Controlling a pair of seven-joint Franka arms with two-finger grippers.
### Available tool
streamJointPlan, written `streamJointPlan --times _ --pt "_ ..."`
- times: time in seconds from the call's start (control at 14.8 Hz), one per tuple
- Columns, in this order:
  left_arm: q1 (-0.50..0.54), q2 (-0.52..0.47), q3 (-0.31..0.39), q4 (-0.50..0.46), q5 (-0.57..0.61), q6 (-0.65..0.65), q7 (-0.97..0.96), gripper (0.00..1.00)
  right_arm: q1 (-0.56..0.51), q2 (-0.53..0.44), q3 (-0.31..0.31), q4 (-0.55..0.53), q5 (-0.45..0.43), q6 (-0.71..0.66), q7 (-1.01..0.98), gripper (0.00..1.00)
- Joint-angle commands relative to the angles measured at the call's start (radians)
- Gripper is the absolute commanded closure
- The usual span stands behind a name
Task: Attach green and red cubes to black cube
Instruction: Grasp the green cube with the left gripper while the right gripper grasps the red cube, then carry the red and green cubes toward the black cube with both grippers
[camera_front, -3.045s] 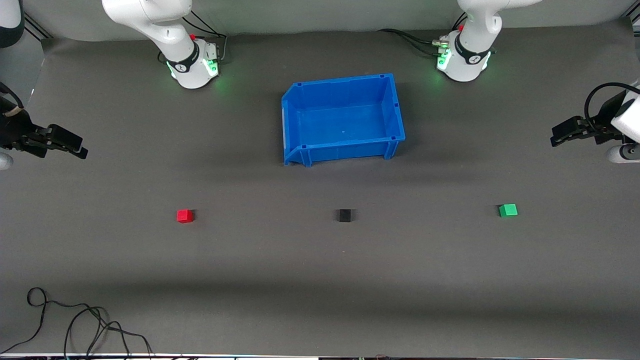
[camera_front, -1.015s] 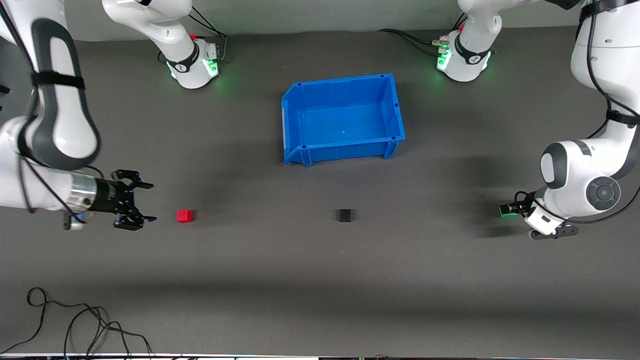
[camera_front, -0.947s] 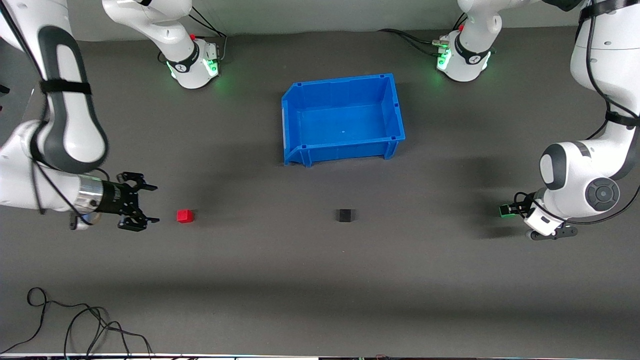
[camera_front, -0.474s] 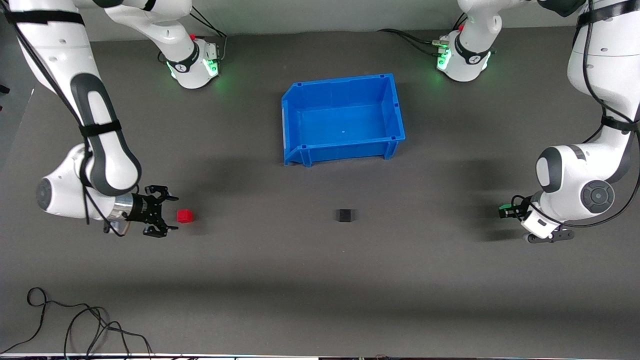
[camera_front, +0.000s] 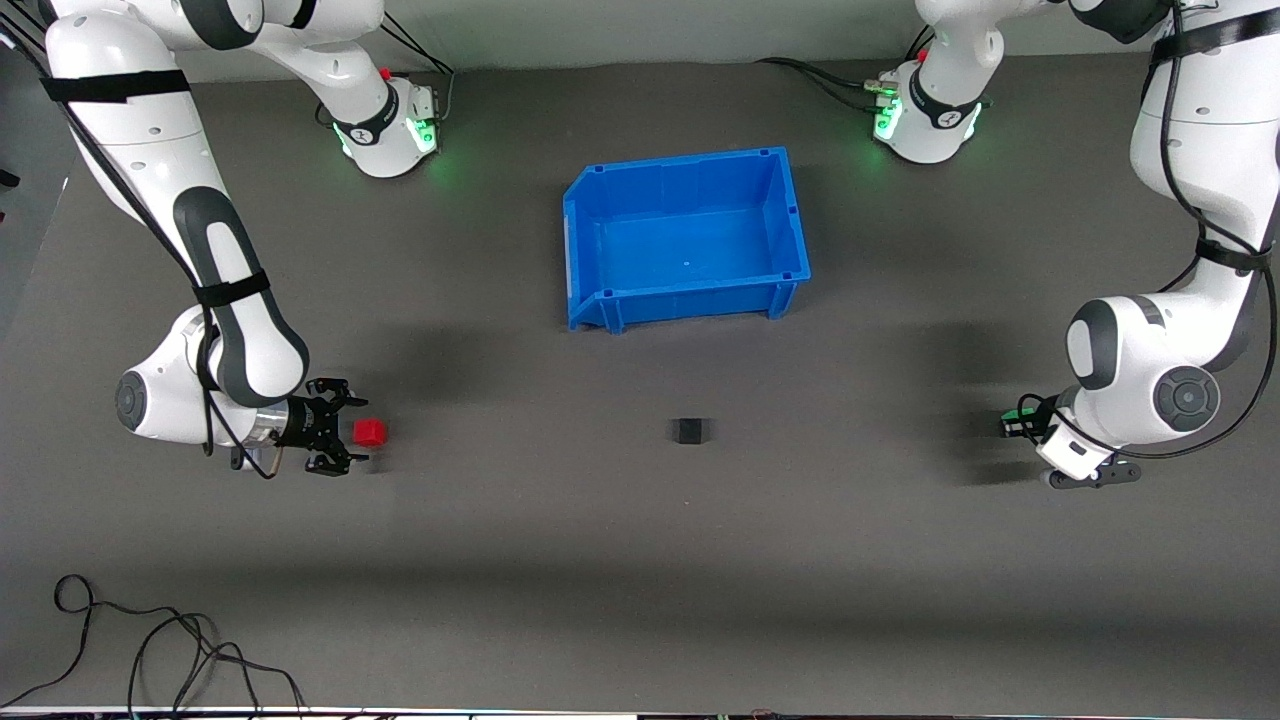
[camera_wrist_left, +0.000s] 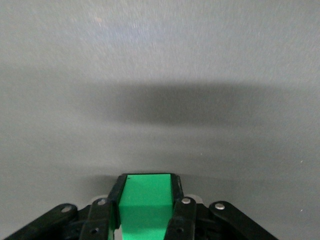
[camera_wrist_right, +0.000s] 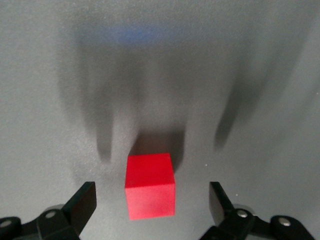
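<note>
Both arms (camera_front: 170, 150) are glossy white shells with dark grey joint bands and round grey caps at the elbows. Black cables run along the links, strapped down with black bands. Bases (camera_front: 385, 125) glow green, with a small red button. Each end effector (camera_front: 335, 440) is black, silver screws showing.

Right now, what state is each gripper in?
Left gripper: shut on the green cube.
Right gripper: open, fingers either side of the red cube.

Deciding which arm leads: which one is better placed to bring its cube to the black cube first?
Probably the left: the left gripper is already shut on the green cube, while the right gripper is open around the red cube.
</note>
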Motion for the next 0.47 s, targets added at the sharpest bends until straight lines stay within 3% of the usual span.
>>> streamJointPlan --times 0.0,0.14,0.2,0.27,0.41 --pt "-0.009 -0.002 0.003 0.065 -0.006 -0.067 -0.011 1.00 -0.017 0.004 -0.001 -0.004 0.032 0.015 -0.048 0.03" --pt "-0.020 -0.007 0.002 0.136 -0.093 -0.166 -0.103 1.00 -0.020 0.006 -0.001 -0.006 0.032 0.015 -0.068 0.29" --pt "-0.038 -0.007 -0.001 0.171 -0.107 -0.215 -0.166 1.00 -0.020 0.006 -0.001 -0.006 0.032 0.013 -0.068 0.37" --pt "-0.061 -0.007 -0.001 0.199 -0.109 -0.242 -0.256 1.00 -0.020 0.004 -0.001 -0.004 0.034 0.010 -0.066 0.44" --pt "-0.115 0.001 -0.008 0.242 -0.124 -0.257 -0.530 1.00 -0.019 0.001 0.001 -0.004 0.034 0.009 -0.062 0.45"
